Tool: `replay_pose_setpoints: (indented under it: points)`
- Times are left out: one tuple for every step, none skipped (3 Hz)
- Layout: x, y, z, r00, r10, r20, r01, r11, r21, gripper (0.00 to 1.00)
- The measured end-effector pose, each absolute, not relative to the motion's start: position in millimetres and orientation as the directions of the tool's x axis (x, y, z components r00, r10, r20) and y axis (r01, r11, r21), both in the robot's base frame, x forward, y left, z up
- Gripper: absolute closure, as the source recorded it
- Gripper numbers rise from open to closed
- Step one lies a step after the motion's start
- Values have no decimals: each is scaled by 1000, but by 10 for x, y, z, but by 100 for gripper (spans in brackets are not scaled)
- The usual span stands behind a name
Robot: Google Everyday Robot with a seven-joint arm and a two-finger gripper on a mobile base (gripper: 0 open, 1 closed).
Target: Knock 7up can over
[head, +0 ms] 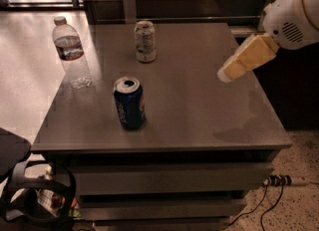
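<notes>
The 7up can (145, 41) stands at the back of the table (199, 110), well apart from the gripper (225, 74), which hangs over the right side with jaws wide open and empty, so a careless swing could hit the Pepsi can (129, 102) instead.

Upright Pepsi can (129, 103), water bottle (71, 53) on table (199, 115)
</notes>
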State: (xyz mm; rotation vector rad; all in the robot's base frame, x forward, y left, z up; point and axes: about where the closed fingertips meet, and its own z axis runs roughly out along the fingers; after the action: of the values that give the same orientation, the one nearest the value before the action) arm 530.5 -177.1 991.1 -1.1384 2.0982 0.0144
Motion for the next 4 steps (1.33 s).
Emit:
replay_pose_setpoints:
  points:
    - [5678, -1574, 9862, -306, -591, -746, -692, 676, -252, 0]
    - [6127, -1390, 9873, -247, -454, -856, -663, 723, -193, 0]
    - [6121, -1388, 9873, -247, -456, -855, -664, 722, -193, 0]
    - [6390, -1220, 9771, -198, -439, -877, -680, 705, -200, 0]
